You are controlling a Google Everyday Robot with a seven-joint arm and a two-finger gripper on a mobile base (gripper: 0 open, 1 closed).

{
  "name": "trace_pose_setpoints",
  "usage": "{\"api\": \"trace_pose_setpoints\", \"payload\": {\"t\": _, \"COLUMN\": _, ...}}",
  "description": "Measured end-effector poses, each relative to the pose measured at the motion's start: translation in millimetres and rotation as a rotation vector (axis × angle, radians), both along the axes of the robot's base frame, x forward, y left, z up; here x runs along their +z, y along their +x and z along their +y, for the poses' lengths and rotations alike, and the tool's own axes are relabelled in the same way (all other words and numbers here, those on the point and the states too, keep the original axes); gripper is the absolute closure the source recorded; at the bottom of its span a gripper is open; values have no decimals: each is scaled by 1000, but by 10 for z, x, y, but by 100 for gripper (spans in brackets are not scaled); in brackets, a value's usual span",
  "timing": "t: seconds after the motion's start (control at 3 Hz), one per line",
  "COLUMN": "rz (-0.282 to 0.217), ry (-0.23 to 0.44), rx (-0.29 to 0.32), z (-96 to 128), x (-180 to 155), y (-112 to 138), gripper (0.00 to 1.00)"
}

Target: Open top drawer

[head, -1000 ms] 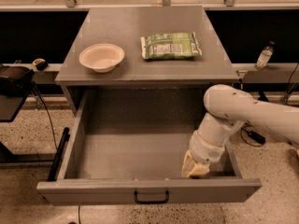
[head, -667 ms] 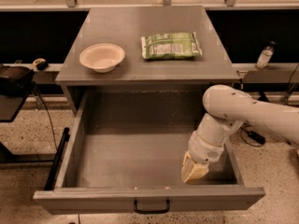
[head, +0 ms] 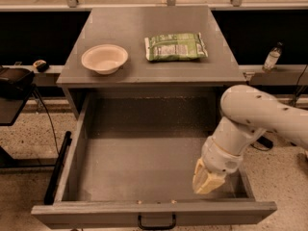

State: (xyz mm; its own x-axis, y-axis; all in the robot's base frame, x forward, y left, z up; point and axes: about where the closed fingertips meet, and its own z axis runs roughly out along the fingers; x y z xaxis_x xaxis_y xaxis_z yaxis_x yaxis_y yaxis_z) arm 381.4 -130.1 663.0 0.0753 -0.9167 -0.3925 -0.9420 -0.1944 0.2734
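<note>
The drawer (head: 139, 162) stands pulled far out, its handle (head: 156, 222) at front centre. The gripper (head: 208, 181) hangs inside the drawer, low by its front right corner. The claw is together.

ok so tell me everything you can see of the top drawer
The top drawer is plain grey, metal-looking, pulled far out of the cabinet toward the camera. Its deep interior shows bare grey floor and walls; the gripper reaches down inside near the front right corner as seen. A small black handle sits centred on its front panel.
</note>
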Motion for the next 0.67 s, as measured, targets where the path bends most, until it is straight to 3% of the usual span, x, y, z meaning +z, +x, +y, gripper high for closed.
{"api": "trace_pose_setpoints", "payload": {"t": 0.33, "rz": -161, "ry": 19, "rx": 26, "z": 4, "x": 574, "y": 92, "gripper": 100}}
{"api": "trace_pose_setpoints", "payload": {"t": 0.67, "rz": -328, "ry": 18, "rx": -19, "z": -24, "x": 1192, "y": 267, "gripper": 75}}
